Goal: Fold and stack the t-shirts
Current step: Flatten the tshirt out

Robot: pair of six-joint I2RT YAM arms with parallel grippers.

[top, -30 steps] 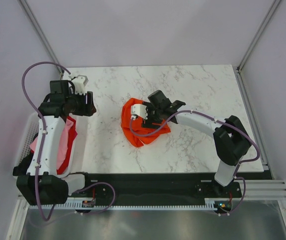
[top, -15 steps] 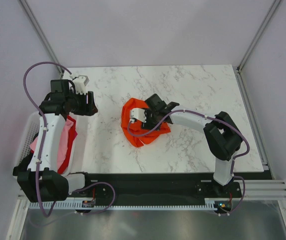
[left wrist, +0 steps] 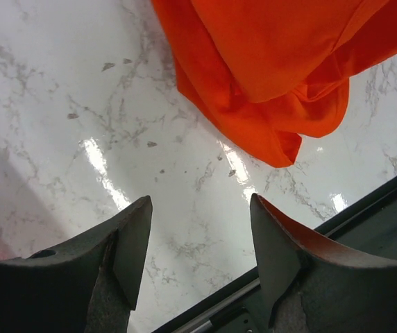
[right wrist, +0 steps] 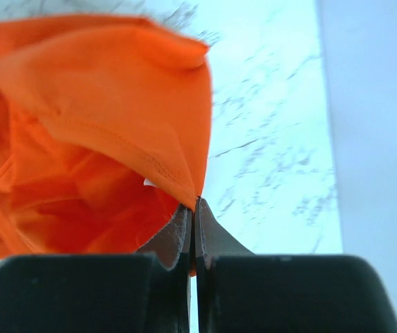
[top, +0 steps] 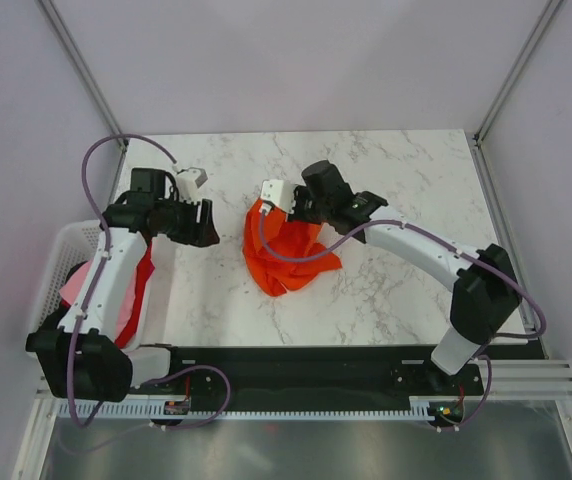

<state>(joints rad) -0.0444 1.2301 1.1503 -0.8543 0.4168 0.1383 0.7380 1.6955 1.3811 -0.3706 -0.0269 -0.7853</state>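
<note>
R arm stretched over the table (top: 396, 170) centre, right gripper (right wrist: 193, 208) pinched shut on a hem fold of the orange t-shirt (top: 291, 258), its 12 o'clock edge held up. L arm bent fwd, left gripper (top: 204, 226) part open, empty, at shirt's 9 o'clock; pink and red shirts (top: 126, 290) in basket (top: 58, 262)

White marble table (top: 386, 180); white lattice basket (top: 54, 275) beside its left edge; black rail (top: 306, 362) along the near edge

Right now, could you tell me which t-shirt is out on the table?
The orange t-shirt, crumpled on the table, a fold pinched in the jaws of the right gripper; the pink t-shirt and red t-shirt lie in the basket.
</note>
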